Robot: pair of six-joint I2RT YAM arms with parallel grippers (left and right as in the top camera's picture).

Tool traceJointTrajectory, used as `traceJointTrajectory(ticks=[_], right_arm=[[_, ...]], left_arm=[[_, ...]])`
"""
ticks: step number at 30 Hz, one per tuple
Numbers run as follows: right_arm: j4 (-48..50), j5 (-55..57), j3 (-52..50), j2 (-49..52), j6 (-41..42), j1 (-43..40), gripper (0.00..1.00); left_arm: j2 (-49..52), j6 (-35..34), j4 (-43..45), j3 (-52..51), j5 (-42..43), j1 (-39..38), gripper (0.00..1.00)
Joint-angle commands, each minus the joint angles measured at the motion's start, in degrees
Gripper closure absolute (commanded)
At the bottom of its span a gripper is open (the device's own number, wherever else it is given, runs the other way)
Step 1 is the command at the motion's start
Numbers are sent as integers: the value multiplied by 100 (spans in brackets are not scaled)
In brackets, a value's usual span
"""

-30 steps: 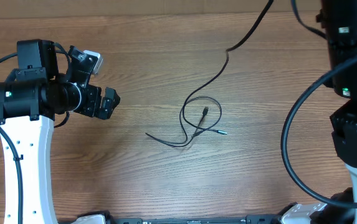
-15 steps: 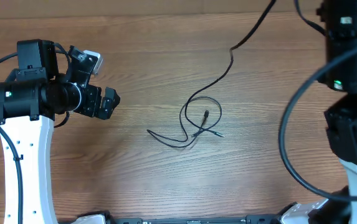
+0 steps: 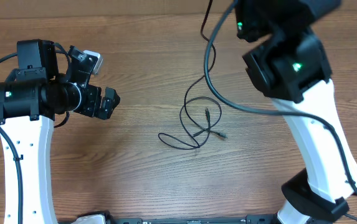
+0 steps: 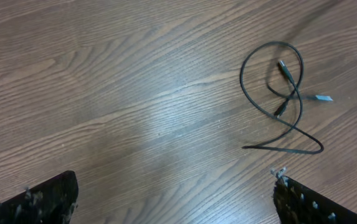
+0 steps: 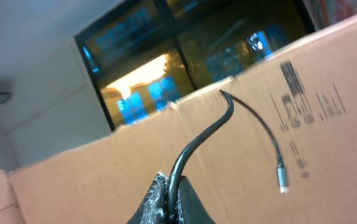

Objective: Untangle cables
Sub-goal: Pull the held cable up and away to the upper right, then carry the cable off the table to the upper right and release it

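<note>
On the wooden table (image 3: 134, 68), cables (image 3: 207, 114) loosely looped, left gripper (image 3: 108, 103) wide open nearby, right gripper (image 5: 169, 198) clamped on the cables' raised end

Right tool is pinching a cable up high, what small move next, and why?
Probably raise the right tool slightly: it is shut on a cable whose lower part lies looped in the tangle on the table, so lifting may draw it free.

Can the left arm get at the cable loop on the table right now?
Probably yes: the left gripper hangs open left of the loop, with only bare table between them. The right gripper, shut on a cable, is off that path.
</note>
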Motion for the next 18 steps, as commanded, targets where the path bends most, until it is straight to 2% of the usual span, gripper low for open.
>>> traceJointTrajectory(ticks=[1, 7, 11, 18], right_arm=[[59, 136, 83, 28, 424, -59, 96], [114, -103, 83, 61, 1246, -59, 96], [352, -540, 83, 61, 1333, -48, 96], [385, -879, 83, 59, 2039, -48, 96]], left_arm=[[-4, 68, -11, 48, 83, 28, 0], [-4, 68, -11, 48, 83, 28, 1], [-4, 68, -11, 48, 81, 28, 0], [-4, 68, -11, 48, 83, 28, 0]])
